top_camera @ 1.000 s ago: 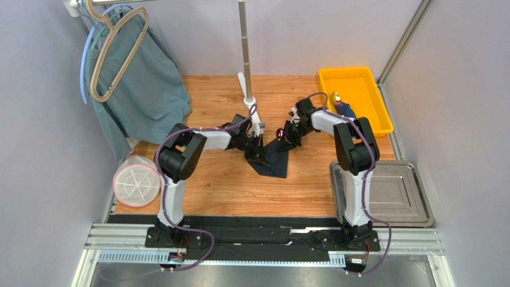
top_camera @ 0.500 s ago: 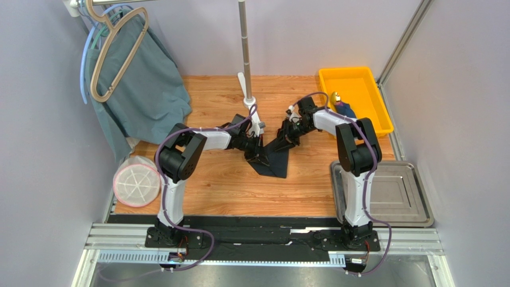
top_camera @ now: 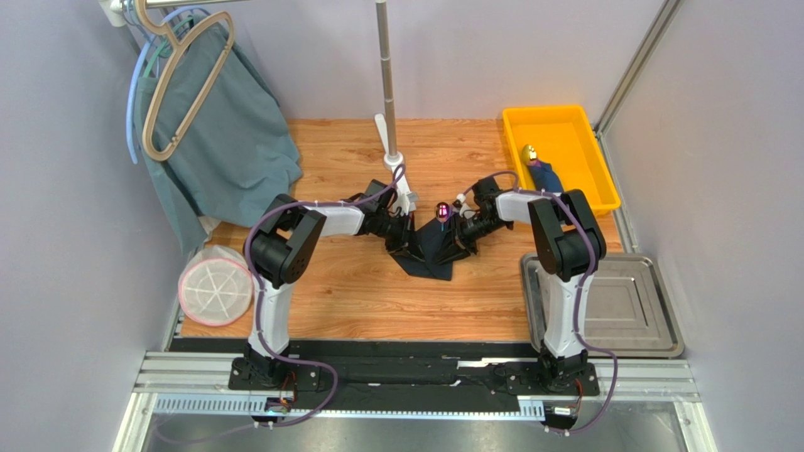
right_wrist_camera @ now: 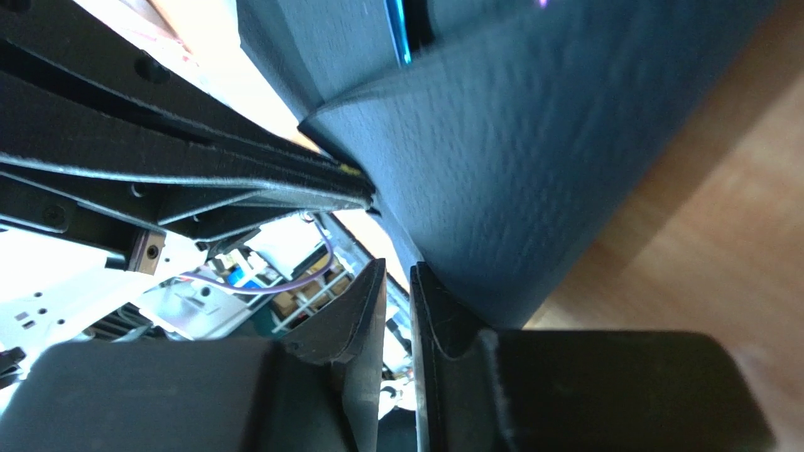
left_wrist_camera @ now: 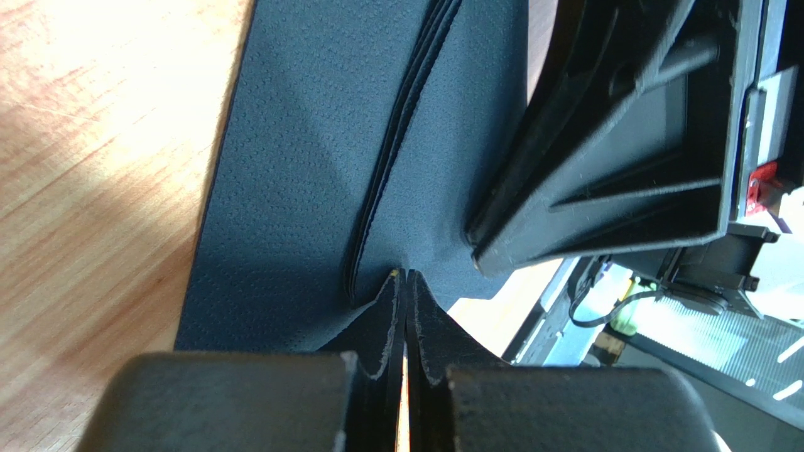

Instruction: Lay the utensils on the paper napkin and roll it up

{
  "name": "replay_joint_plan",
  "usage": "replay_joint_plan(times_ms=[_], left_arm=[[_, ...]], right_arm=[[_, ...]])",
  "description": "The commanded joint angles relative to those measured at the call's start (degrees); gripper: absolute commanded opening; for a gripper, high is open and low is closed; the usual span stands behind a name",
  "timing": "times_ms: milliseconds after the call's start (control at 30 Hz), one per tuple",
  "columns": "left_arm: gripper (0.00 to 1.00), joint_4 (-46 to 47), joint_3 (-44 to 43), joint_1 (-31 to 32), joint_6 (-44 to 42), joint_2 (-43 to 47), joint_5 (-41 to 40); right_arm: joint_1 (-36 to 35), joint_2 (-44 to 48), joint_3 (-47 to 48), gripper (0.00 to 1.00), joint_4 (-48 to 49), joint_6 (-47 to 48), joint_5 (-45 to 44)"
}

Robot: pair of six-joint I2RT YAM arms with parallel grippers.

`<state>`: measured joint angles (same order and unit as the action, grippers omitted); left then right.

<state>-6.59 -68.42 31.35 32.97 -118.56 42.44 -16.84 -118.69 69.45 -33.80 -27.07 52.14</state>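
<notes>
Item: paper napkin [top_camera: 436, 254], black, is lying mid wooden table [top_camera: 330, 292] between both arms.
We are pinching its folded edge tight in the left gripper [left_wrist_camera: 406, 275]. The right gripper [right_wrist_camera: 396, 273] is sitting at the opposite edge, fingers nearly together; we cannot tell whether it is gripping.

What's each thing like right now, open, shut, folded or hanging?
Napkin: folded over and lying mostly flat.
Left fingers: shut, pinching the napkin.
Right fingers: a thin gap, against the napkin's edge.
Shiny utensil: sticking out at the napkin's far end.
Yellow bin: holding a dark blue bundle.
Teal cloth: hanging up.
</notes>
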Motion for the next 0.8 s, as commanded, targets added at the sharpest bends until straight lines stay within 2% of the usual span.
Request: replay_joint_plan(times_ms=[0, 133, 333, 500, 667, 700, 767], left_arm=[[0.0, -2.29, 1.1, -0.42, -1.86, -0.71, -5.34], [0.0, -2.29, 1.19, -0.42, -1.86, -0.79, -5.35], [0.0, -2.2, 0.84, -0.42, -1.77, -1.06, -5.26], [0.0, -1.85, 1.1, -0.42, -1.86, -1.06, -5.34], [0.0, -2.02, 1.27, -0.42, -2.3, -0.79, -5.52], [0.0, -2.02, 1.36, -0.42, -2.3, -0.79, -5.43], [0.0, -1.94, 1.36, -0.42, -2.39, -0.79, -5.43]], right_arm=[[1.11, -3.56, 2.61, 0.18, -0.91, 1.49, -1.78], [1.37, -0.33, 4.29, 0.21, -4.07, 3.25, 0.06], [1.37, 8.29, -0.45, 0.23, -5.75, 5.36, 0.77], [0.76, 7.6, -2.13, 0.21, -7.15, 8.26, -2.56], [0.32, 7.33, -1.51, 0.27, -8.21, 10.19, -5.21], [0.4, 7.42, -1.68, 0.16, -7.95, 10.28, -5.12], [0.32, 7.51, -1.69, 0.0, -7.77, 10.55, -3.11]])
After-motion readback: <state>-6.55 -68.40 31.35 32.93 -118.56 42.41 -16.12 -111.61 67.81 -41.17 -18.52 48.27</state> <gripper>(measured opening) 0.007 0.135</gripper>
